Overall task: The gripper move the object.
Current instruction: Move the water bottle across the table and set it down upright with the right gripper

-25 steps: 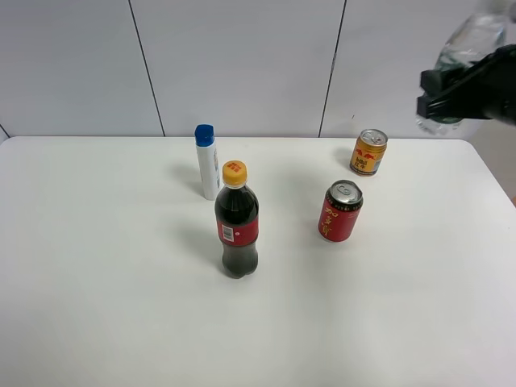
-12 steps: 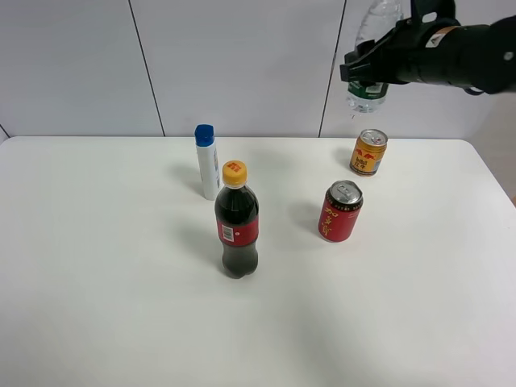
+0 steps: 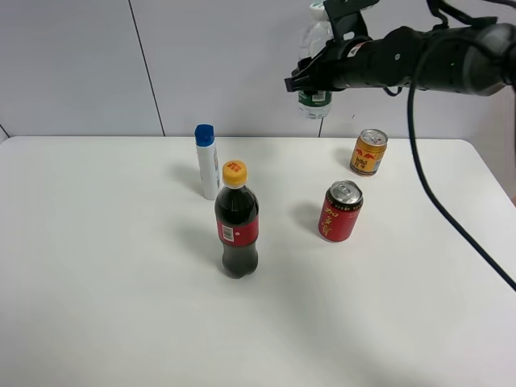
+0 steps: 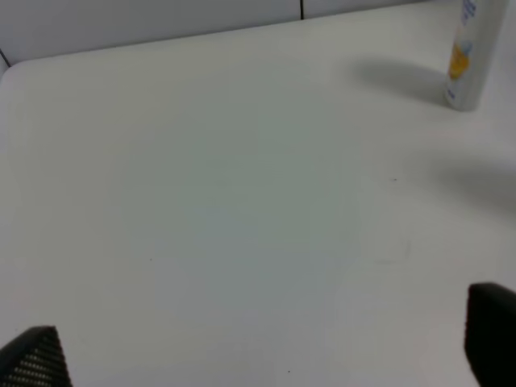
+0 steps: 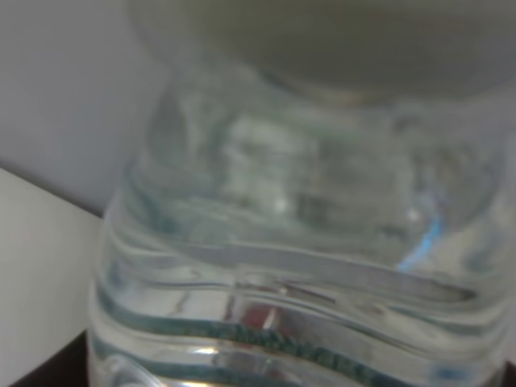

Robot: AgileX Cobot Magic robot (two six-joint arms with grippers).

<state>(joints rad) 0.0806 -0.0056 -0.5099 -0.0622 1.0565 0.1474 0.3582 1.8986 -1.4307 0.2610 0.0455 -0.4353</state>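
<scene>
My right gripper [image 3: 313, 81] is shut on the clear water bottle [image 3: 314, 102] with the dark green label and holds it high in the air over the table's back edge, left of the gold can. The bottle [image 5: 298, 234] fills the right wrist view, so the fingers are hidden there. My left gripper [image 4: 258, 347] is open and empty; only its two dark fingertips [image 4: 492, 330] show at the picture's edge, above the bare table. The left arm is out of the exterior view.
On the white table [image 3: 121, 306] stand a white tube with a blue cap [image 3: 207, 161], also in the left wrist view [image 4: 470, 52], a dark cola bottle with a yellow cap [image 3: 236, 222], a red can [image 3: 341, 211] and a gold can [image 3: 368, 151]. Black cables [image 3: 451, 210] trail from the right arm.
My right arm has swung left across the back of the table, carrying the water bottle from the far right edge to above the back middle. The things on the table have not moved.
</scene>
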